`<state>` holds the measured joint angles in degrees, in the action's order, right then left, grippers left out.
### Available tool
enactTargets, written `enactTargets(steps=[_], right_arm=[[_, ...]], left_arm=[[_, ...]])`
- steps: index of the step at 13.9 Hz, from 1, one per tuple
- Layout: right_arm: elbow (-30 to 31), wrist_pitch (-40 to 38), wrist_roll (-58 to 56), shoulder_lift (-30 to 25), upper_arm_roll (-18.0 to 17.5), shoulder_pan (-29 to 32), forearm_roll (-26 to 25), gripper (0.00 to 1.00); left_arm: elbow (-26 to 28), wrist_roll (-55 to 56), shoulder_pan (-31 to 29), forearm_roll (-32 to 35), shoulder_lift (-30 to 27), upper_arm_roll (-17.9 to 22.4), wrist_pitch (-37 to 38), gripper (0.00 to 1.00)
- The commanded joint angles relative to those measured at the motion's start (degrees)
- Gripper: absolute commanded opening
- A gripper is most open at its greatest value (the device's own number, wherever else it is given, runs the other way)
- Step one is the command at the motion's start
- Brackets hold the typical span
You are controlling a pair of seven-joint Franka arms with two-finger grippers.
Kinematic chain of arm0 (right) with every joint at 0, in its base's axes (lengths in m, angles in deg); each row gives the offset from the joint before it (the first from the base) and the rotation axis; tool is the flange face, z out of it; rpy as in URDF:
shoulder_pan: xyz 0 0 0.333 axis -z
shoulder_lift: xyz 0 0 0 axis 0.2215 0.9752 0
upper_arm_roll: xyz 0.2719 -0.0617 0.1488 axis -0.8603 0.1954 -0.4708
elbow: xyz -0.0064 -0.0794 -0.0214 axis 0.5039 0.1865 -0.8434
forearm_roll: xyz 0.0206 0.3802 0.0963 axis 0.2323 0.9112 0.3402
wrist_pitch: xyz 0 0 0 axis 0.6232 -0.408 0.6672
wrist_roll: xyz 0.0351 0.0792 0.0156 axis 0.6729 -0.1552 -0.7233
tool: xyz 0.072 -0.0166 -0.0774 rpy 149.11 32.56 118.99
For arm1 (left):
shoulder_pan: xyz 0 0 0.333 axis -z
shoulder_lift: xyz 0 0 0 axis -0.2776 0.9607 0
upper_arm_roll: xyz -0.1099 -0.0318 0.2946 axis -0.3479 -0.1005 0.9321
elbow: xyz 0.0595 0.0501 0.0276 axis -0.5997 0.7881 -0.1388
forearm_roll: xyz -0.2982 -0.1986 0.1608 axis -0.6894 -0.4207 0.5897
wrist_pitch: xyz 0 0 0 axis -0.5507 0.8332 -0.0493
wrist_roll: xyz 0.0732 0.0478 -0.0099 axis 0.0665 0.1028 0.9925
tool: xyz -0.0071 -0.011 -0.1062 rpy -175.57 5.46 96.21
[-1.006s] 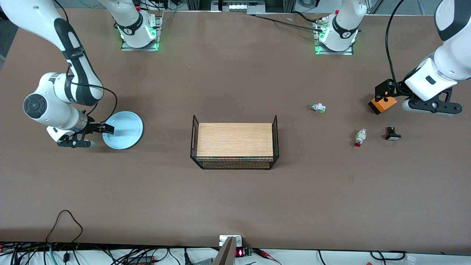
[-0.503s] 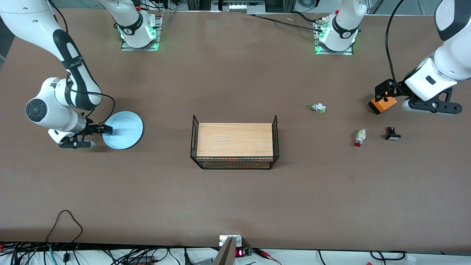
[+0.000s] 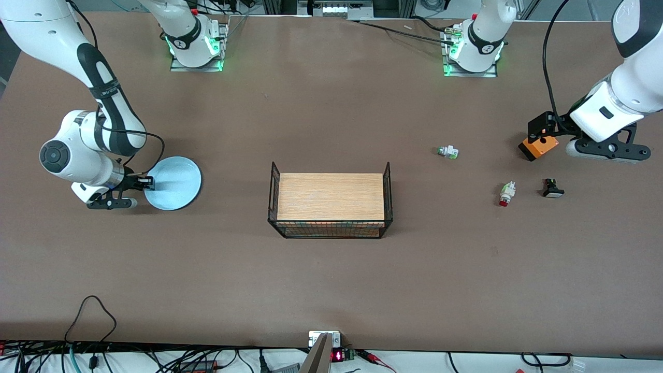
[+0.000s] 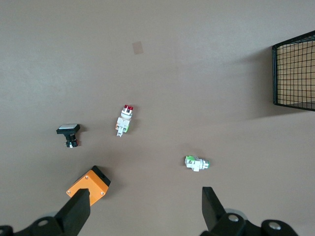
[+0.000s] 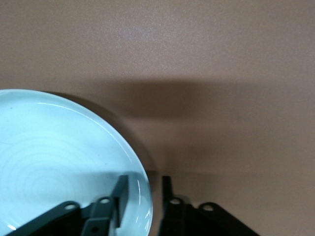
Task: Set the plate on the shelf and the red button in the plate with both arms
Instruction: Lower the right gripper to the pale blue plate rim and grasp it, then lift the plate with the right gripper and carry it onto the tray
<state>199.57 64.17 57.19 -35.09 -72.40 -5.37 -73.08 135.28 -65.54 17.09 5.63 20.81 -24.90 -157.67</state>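
Note:
The pale blue plate (image 3: 176, 184) lies flat on the table toward the right arm's end. My right gripper (image 3: 146, 181) is low at the plate's edge. In the right wrist view the gripper (image 5: 144, 194) is open, one finger over the plate (image 5: 59, 157) and the other outside its rim. The red button (image 3: 506, 193), whitish with a red cap, lies on its side toward the left arm's end; it also shows in the left wrist view (image 4: 125, 119). My left gripper (image 3: 544, 129) waits open and empty (image 4: 145, 204) above the table near an orange box.
A wire basket (image 3: 329, 230) with a wooden floor stands mid-table. The orange box (image 3: 538, 147) lies by the left gripper. A white-and-green button (image 3: 448, 152) and a black button with a white cap (image 3: 552, 188) lie near the red button.
My right gripper has drawn back a little toward the plate's edge, and its arm has shifted slightly. The plate and the left arm have not moved.

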Motion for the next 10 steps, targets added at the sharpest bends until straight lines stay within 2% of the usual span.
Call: enactTargets(steps=[1, 6, 10], right_arm=[[0.62, 1.14, -0.56, 0.25, -0.28, 0.30, -0.52, 0.00], [-0.87, -4.02, -0.21, -4.22, -0.45, 0.31, -0.08, 0.00], [-10.78, -21.66, 1.01, -8.62, -0.63, -1.97, 1.15, 0.00]], left_arm=[[-1.45, -1.37, -0.36, 0.86, 0.51, -0.10, 0.65, 1.00], [-1.45, -1.37, -0.27, 0.86, 0.51, -0.10, 0.74, 1.00], [-1.45, -1.37, -0.36, 0.86, 0.60, -0.02, 0.65, 1.00]])
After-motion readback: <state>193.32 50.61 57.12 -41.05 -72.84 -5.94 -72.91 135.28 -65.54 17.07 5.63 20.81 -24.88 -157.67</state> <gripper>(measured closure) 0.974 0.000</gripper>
